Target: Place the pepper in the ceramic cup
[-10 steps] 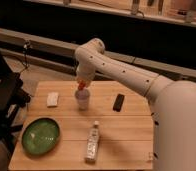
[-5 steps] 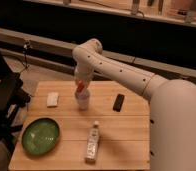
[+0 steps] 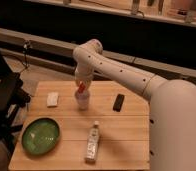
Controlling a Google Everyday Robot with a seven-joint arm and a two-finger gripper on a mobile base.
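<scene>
The white ceramic cup (image 3: 83,100) stands on the wooden table (image 3: 116,135), left of centre. My gripper (image 3: 81,85) hangs directly above the cup's mouth, at the end of the white arm that reaches in from the right. The red-orange pepper (image 3: 81,88) shows at the gripper's tip, just over the cup's rim and partly hidden by the gripper.
A green round plate (image 3: 40,135) lies at the front left. A clear bottle with a white cap (image 3: 92,143) lies at the front centre. A small white block (image 3: 52,99) sits left of the cup and a black device (image 3: 119,102) to its right.
The arm's wrist has barely moved above the cup. The pepper stays at the gripper's tip over the cup.
</scene>
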